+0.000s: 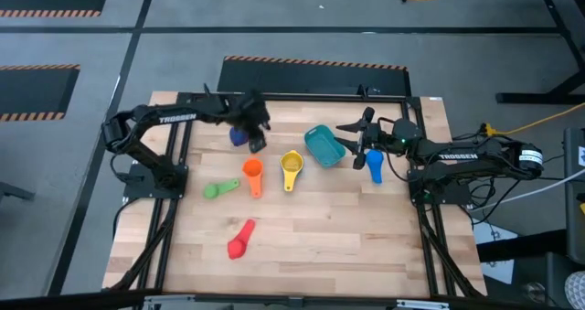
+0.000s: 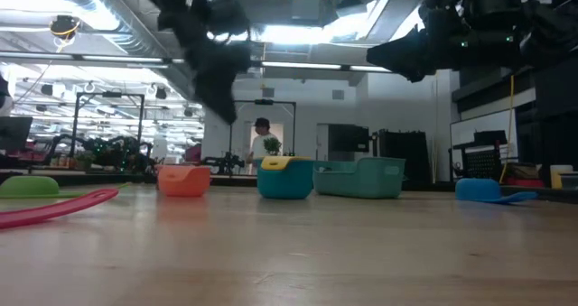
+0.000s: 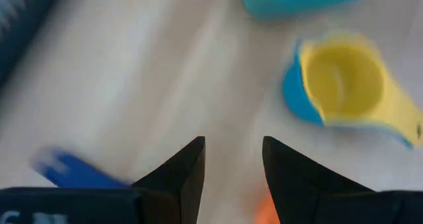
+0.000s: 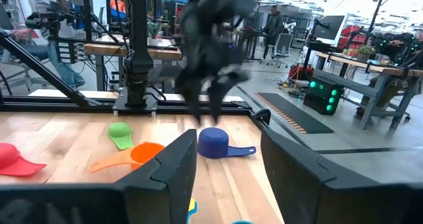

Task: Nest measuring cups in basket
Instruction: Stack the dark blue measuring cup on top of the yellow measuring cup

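Dark blue cup point(image 1: 239, 136) beneath left fingers point(image 1: 255, 134), untouched

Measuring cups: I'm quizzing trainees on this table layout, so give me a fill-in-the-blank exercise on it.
1. The yellow cup sits nested in a ____ cup.
2. The cup nearest the table's front edge is ____.
3. The green cup lies beside the ____ cup.
4. The basket holds ____ cups.

Missing words: light blue; red; orange; no

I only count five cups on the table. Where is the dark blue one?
In the high view the dark blue cup sits at the table's far left-centre, directly under the left gripper, behind the orange cup.
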`<control>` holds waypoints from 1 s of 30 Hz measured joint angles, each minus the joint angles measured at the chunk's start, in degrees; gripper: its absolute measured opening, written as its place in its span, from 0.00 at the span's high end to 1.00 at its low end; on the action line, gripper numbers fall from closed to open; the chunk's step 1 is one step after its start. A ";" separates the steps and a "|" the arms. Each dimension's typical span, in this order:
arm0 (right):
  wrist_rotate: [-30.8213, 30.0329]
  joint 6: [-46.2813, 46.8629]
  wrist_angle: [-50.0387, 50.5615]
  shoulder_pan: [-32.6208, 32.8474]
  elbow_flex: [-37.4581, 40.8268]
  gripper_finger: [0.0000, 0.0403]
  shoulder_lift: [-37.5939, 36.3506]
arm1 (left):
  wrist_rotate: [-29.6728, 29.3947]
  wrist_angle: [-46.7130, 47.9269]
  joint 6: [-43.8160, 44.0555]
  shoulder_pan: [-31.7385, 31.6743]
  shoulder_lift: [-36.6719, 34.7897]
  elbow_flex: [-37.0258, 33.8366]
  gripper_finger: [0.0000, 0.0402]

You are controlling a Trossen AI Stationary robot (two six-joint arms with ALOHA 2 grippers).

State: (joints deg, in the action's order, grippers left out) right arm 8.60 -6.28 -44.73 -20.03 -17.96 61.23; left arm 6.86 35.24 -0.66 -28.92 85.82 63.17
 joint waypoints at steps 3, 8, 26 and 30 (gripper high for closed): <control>0.00 0.00 0.02 0.00 0.00 0.57 0.00 | -1.72 0.07 -5.93 -2.42 -0.02 5.90 0.64; 0.00 0.00 0.02 0.00 0.00 0.57 0.02 | -2.80 -0.20 -11.97 -8.20 -0.02 14.82 0.64; 0.00 0.00 0.04 0.00 -0.02 0.57 0.00 | 17.73 2.67 -16.05 -31.97 16.44 24.56 0.64; 0.00 0.00 0.04 0.00 -0.02 0.57 0.01 | 22.98 7.62 -16.42 -35.15 22.50 24.71 0.64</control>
State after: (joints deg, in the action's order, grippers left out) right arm 8.60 -6.28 -44.69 -20.03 -17.98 61.24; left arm 29.84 42.86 -17.08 -64.07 108.32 87.88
